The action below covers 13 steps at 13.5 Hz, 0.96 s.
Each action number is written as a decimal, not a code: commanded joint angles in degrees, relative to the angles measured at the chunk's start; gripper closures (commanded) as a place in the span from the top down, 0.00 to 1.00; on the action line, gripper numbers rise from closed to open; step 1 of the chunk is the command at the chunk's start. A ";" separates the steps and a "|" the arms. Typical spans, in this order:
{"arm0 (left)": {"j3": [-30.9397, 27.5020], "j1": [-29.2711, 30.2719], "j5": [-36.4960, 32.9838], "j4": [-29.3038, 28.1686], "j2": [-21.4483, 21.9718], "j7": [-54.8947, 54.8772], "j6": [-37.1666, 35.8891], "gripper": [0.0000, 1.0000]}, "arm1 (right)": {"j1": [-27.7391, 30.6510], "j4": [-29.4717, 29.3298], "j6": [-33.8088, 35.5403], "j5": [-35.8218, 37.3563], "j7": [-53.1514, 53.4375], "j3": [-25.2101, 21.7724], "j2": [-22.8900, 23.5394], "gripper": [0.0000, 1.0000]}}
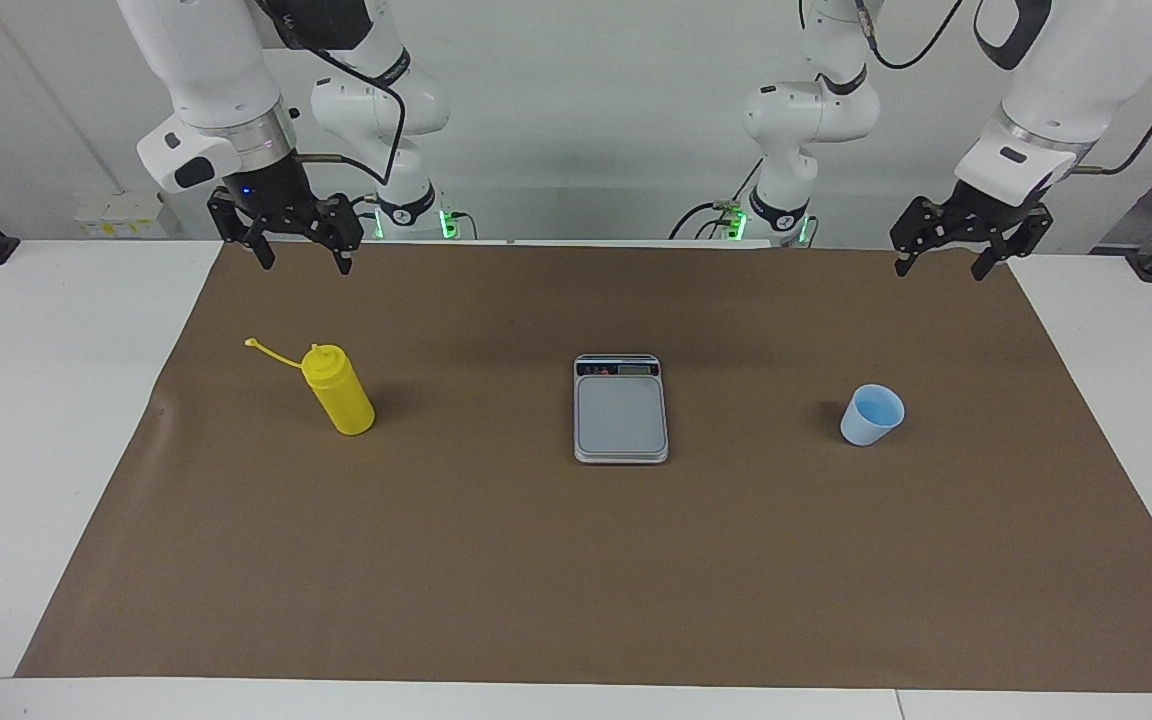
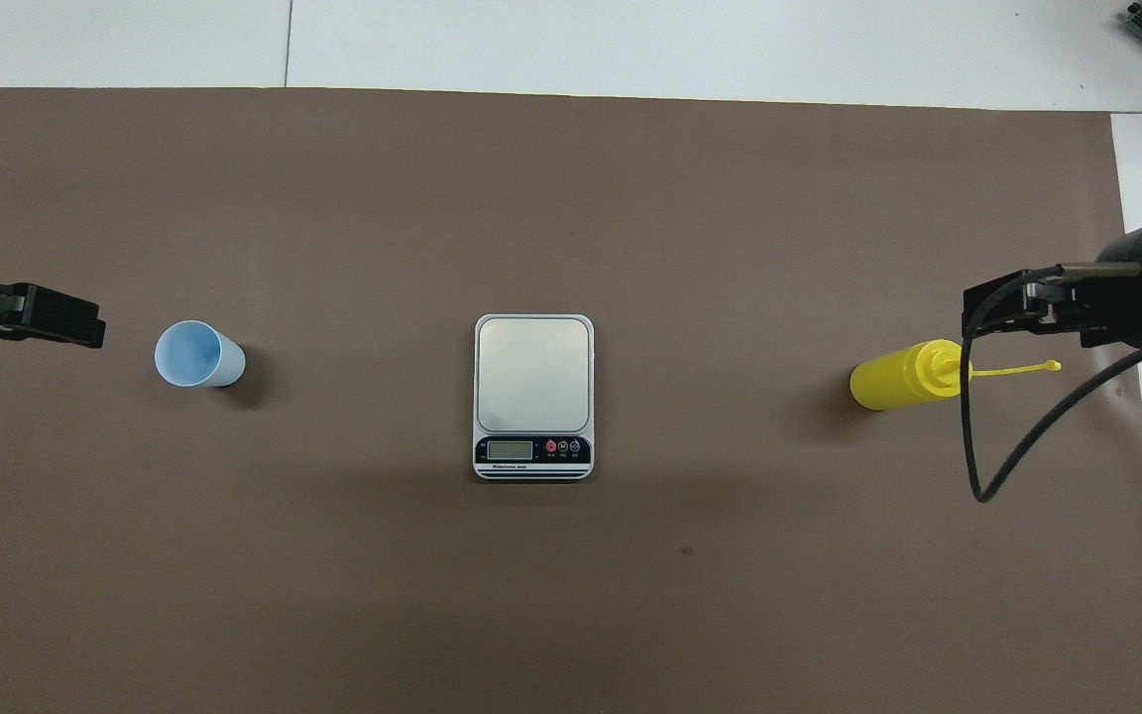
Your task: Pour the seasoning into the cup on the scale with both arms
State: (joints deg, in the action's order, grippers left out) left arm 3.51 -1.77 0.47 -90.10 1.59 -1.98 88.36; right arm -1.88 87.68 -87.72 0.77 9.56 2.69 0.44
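The yellow seasoning bottle stands upright on the brown mat toward the right arm's end, its tethered cap hanging off to the side. The grey scale lies at the mat's middle with nothing on it, display end nearer the robots. The pale blue cup stands upright on the mat toward the left arm's end. My right gripper hangs open and empty above the mat's edge, apart from the bottle. My left gripper hangs open and empty above the mat, apart from the cup.
The brown mat covers most of the white table. Two smaller white arms with green lights stand at the robots' end. A black cable loops down from the right wrist beside the bottle.
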 commanded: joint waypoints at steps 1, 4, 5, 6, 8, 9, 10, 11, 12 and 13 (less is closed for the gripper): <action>0.53 0.72 -0.65 -0.34 0.87 -0.56 -0.20 1.00 | 0.92 0.47 0.62 -1.56 -1.56 0.39 -0.44 1.00; 0.53 0.72 -0.56 -0.52 0.87 -0.56 -0.20 1.00 | 1.00 0.47 0.62 -1.56 -1.56 0.30 -0.44 1.00; 0.53 0.72 -0.56 -0.60 0.96 -0.65 -0.20 1.00 | 1.00 0.39 0.62 -1.56 -1.56 0.30 -0.44 1.00; 0.53 0.72 -0.56 -0.60 0.96 -0.65 -0.20 1.00 | 1.00 0.47 0.62 -1.56 -1.47 0.30 -0.44 1.00; 0.53 0.72 -0.39 -0.60 0.96 -0.48 -0.20 1.00 | 1.00 0.47 0.62 -1.56 -1.56 0.30 -0.44 1.00; 0.53 0.72 -0.39 -0.69 0.96 -0.48 -0.20 1.00 | 1.00 0.47 0.62 -1.56 -1.56 0.30 -0.44 1.00; 0.53 0.72 -0.39 -0.87 0.96 -0.48 -0.03 1.00 | 1.00 0.47 0.62 -1.56 -1.56 0.30 -0.44 1.00; 0.53 0.72 -0.30 -1.04 1.05 -0.48 0.32 1.00 | 1.00 0.47 0.62 -1.56 -1.56 0.30 -0.44 1.00; 0.53 0.72 -0.12 -1.13 1.05 -0.48 0.67 1.00 | 1.00 0.39 0.62 -1.56 -1.56 0.30 -0.44 1.00; 0.53 0.81 0.40 -1.39 1.05 -0.56 1.20 1.00 | 1.00 0.47 0.62 -1.56 -1.56 0.30 -0.44 1.00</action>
State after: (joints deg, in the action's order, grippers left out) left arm 3.53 -1.77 0.52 -90.15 1.59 -2.00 88.46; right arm -1.88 87.69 -87.72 0.77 9.56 2.69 0.44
